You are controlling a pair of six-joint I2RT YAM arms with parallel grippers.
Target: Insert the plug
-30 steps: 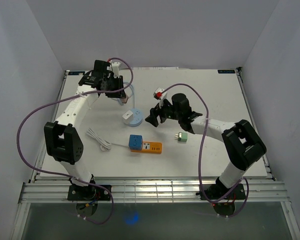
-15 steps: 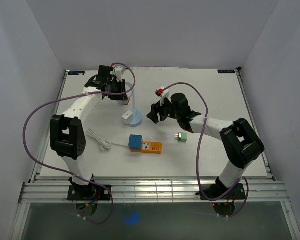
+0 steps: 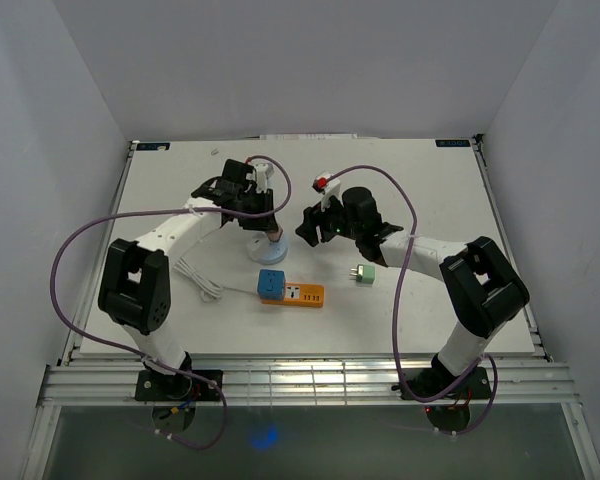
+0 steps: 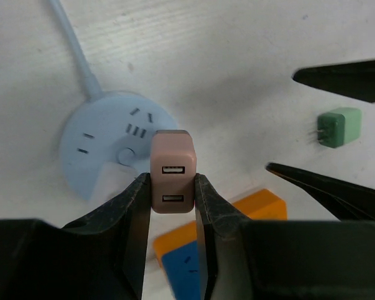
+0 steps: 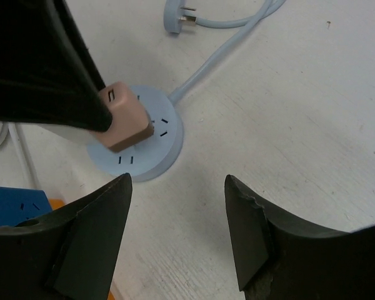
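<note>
Left arm (image 3: pixel 175 232) reaches forward and inward, elbow bent, wrist tipped down. Left gripper (image 4: pixel 173 187) has its jaws clamped on the sides of a pink plastic two-port USB plug block (image 4: pixel 172 153). Right arm (image 3: pixel 430 250) is stretched leftward, forearm low. Right gripper (image 5: pixel 175 182) points toward the left one, black fingers spread, nothing between.

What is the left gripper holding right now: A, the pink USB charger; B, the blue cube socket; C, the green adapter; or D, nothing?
A: the left wrist view shows the left gripper clamped on the pink USB charger, above the round blue socket.
</note>
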